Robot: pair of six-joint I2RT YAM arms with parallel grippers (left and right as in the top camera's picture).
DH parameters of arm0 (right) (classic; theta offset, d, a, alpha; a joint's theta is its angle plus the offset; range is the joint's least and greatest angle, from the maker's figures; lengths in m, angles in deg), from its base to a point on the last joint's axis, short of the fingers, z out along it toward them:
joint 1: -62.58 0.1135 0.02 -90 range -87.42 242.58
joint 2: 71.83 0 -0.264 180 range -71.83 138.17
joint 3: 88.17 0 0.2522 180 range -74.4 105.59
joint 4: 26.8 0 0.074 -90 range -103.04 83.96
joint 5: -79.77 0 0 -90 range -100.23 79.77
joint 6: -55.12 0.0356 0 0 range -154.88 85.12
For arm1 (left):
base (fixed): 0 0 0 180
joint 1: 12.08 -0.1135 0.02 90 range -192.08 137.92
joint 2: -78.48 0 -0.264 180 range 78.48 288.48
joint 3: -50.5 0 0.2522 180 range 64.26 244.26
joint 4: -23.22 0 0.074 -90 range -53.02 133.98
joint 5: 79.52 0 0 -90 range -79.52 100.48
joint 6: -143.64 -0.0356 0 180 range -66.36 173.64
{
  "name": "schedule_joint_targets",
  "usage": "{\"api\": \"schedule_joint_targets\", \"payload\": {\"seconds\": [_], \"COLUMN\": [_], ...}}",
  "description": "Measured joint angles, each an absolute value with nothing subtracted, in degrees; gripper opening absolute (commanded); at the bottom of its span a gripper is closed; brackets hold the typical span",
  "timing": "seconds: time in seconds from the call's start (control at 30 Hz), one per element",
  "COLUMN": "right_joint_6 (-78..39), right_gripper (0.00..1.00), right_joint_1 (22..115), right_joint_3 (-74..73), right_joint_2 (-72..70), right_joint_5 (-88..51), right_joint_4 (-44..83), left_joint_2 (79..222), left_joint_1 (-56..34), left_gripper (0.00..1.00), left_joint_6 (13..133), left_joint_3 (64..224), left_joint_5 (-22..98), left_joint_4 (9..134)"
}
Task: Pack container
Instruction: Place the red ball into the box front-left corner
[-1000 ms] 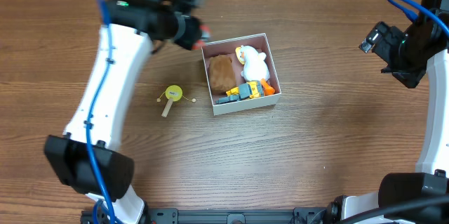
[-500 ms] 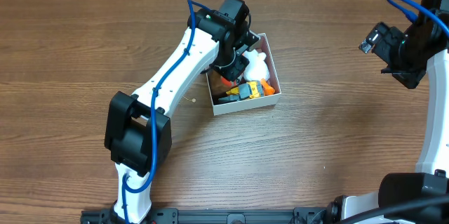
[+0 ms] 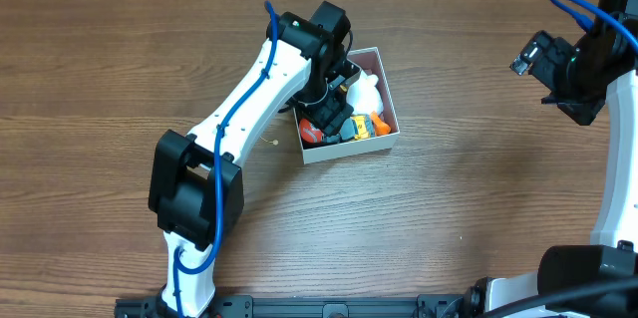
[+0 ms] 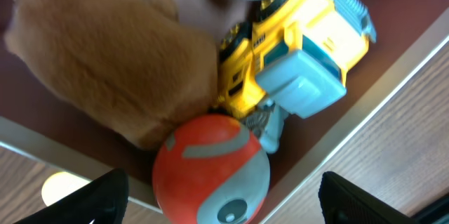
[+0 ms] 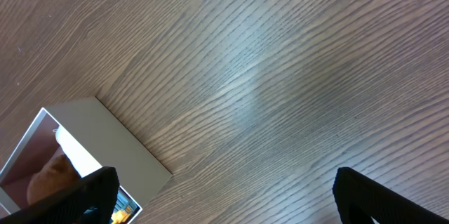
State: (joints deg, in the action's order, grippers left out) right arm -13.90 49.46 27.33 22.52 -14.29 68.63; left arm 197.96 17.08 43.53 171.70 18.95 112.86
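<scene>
The container (image 3: 351, 149) is a white-walled box with a dark pinkish floor, at the table's middle. Inside lie a brown plush (image 4: 105, 62), a white plush (image 3: 368, 92), a yellow and blue truck (image 4: 298, 48) and a red ball with a grey patch (image 4: 210, 168). My left gripper (image 4: 224, 206) hovers over the box's front left corner, open, its fingers standing well clear on either side of the ball. My right gripper (image 5: 235, 199) is open over bare wood at the far right, with only a corner of the container (image 5: 105, 140) in its view.
A pale yellow toy (image 4: 59, 185) lies on the table just outside the container's left wall, mostly hidden under the left arm (image 3: 249, 99) in the overhead view. The right arm (image 3: 578, 69) stands at the table's right edge.
The left arm swung in from the upper left over the container with the red ball. Its gripper then opened, and the ball now lies in the box's front left corner.
</scene>
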Motion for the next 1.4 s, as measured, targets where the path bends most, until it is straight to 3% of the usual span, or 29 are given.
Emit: {"api": "schedule_joint_targets", "payload": {"seconds": [0.1, 0.17, 0.3, 0.43, 0.73, 0.9, 0.97, 1.1, 1.27, 1.4], "right_joint_6": [-13.9, -13.9, -13.88, -13.9, -13.9, -13.93, -13.9, -13.88, -13.9, -13.9], "right_gripper": [1.0, 1.0, 1.0, 1.0, 1.0, 1.0, 1.0, 1.0, 1.0, 1.0], "right_joint_1": [49.46, 49.44, 49.44, 49.44, 49.46, 49.46, 49.44, 49.44, 49.44, 49.44], "right_joint_3": [27.33, 27.31, 27.31, 27.31, 27.31, 27.31, 27.31, 27.31, 27.31, 27.31], "right_joint_2": [22.52, 22.52, 22.52, 22.52, 22.52, 22.52, 22.52, 22.52, 22.52, 22.52], "right_joint_5": [-14.29, -14.29, -14.29, -14.31, -14.29, -14.31, -14.29, -14.29, -14.29, -14.29], "right_joint_4": [68.56, 68.41, 68.41, 68.43, 68.0, 68.0, 68.0, 68.0, 67.93, 67.95], "left_joint_2": [198.07, 198.53, 198.51, 198.51, 198.51, 198.51, 198.51, 198.51, 198.64, 198.29], "left_joint_1": [17.04, 16.82, 16.43, 16.43, 16.43, 16.43, 16.38, 16.32, 16.32, 16.32], "left_gripper": [0.87, 0.04, 0.04, 0.04, 0.04, 0.11, 0.04, 0.04, 0.24, 0.63], "left_joint_6": [43.55, 43.6, 43.58, 43.53, 43.58, 43.64, 43.79, 44.01, 44.03, 44.19], "left_joint_3": [174.52, 181.49, 191.83, 191.66, 173.93, 164.71, 162.08, 160.07, 166.76, 183.92], "left_joint_5": [18.79, 18.95, 20.32, 20.83, 21.0, 21.63, 21.83, 21.79, 21.77, 21.5], "left_joint_4": [116.97, 121.16, 125.95, 127.87, 119.5, 109.67, 106.87, 104.82, 112.75, 123.81]}}
